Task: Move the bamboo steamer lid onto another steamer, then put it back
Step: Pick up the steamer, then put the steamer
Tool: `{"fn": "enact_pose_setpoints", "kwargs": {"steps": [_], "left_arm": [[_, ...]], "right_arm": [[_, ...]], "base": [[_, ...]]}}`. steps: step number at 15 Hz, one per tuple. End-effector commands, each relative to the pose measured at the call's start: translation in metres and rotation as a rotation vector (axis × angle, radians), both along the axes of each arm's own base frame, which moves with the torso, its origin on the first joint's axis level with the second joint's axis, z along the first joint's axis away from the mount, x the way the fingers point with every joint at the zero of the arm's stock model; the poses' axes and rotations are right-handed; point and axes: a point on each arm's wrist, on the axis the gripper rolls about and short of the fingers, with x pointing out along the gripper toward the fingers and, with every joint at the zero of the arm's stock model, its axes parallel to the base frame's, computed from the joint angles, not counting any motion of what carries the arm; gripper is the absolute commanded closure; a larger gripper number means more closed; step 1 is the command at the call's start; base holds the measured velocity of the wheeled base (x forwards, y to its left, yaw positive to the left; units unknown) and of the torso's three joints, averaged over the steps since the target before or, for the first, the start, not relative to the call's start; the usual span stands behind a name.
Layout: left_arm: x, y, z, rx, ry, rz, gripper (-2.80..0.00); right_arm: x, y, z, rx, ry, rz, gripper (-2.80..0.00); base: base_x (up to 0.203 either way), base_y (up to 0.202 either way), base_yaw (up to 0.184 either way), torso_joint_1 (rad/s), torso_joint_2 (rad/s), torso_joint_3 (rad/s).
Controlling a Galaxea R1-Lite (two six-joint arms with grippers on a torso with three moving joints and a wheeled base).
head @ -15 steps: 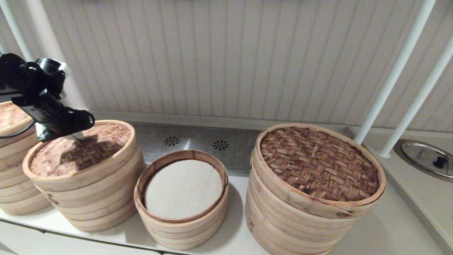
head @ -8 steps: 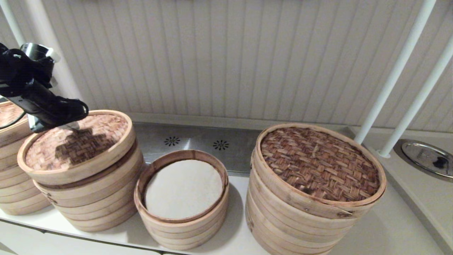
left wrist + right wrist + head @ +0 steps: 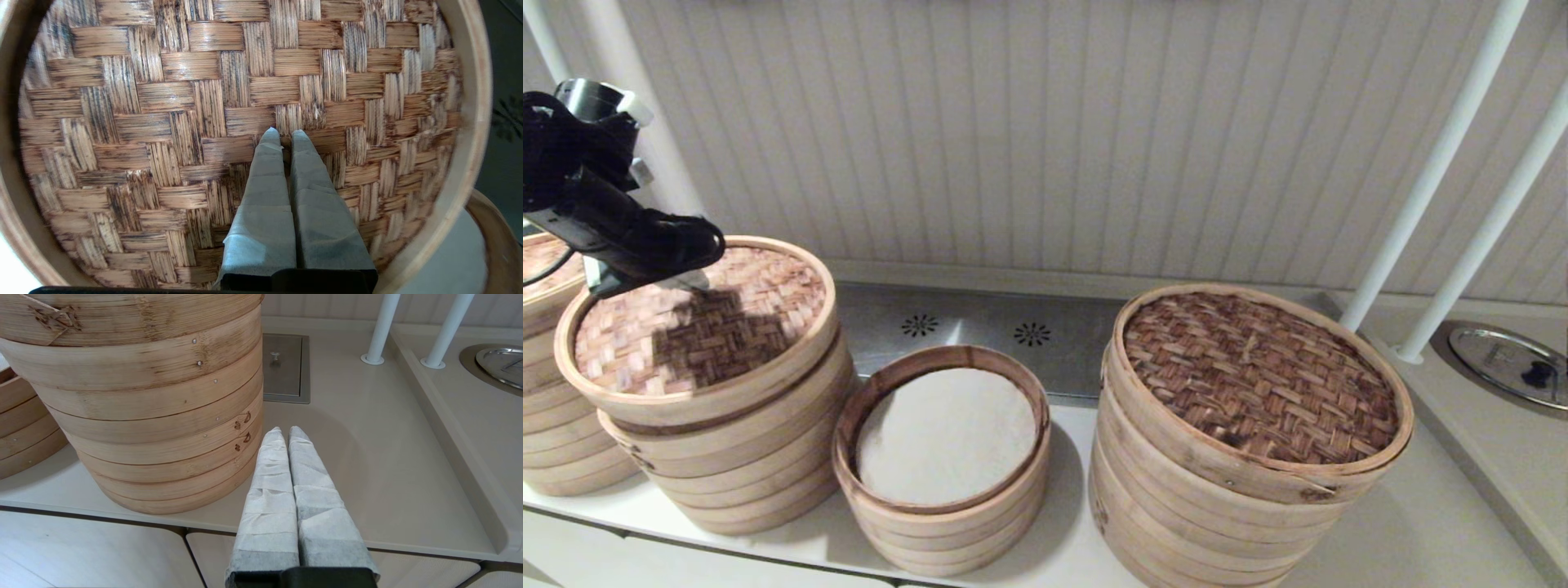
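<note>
**Lid lifted off its stack**

The big white tabletop (image 3: 1380, 531) carries the steamers. Left of the short pale bamboo steamer with the white cloth inside (image 3: 941, 457), the round pinkish-tan woven bamboo lid with a pale wooden rim (image 3: 698, 327) hangs tilted just above the taller pale stack (image 3: 727, 474), likely to clear its edge. The left gripper (image 3: 286, 136) pinches the lid's middle, fingers pressed together. The right gripper (image 3: 284, 433), also pressed together, waits beside the widest dark-weave stack (image 3: 143, 408).

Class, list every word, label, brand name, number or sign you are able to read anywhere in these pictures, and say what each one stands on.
None: no readable text on the bamboo steamer lid, the steamers or the counter.
Two flower-shaped hole patterns on the metal panel are not writing.
</note>
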Motion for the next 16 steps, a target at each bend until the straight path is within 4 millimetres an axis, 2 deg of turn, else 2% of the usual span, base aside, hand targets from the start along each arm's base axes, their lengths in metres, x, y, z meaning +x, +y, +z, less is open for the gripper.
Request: {"fn": "enact_pose_setpoints", "kwargs": {"steps": [1,5,16], "left_arm": [[-0.006,-0.006,0.008,-0.001,-0.018,-0.015,0.0],[-0.007,-0.01,0.007,-0.004,-0.011,-0.027,0.0],[-0.032,-0.063,0.024,-0.034,-0.016,-0.173,0.0]], "right_arm": [[0.0,0.0,0.0,0.0,0.002,0.001,0.0],[0.0,0.0,0.0,0.0,0.002,0.0,0.0],[0.0,0.0,0.0,0.0,0.002,-0.002,0.0]], "base": [[0.0,0.0,0.0,0.0,0.0,0.0],[0.0,0.0,0.0,0.0,0.0,0.0],[0.0,0.0,0.0,0.0,0.0,0.0]]}}
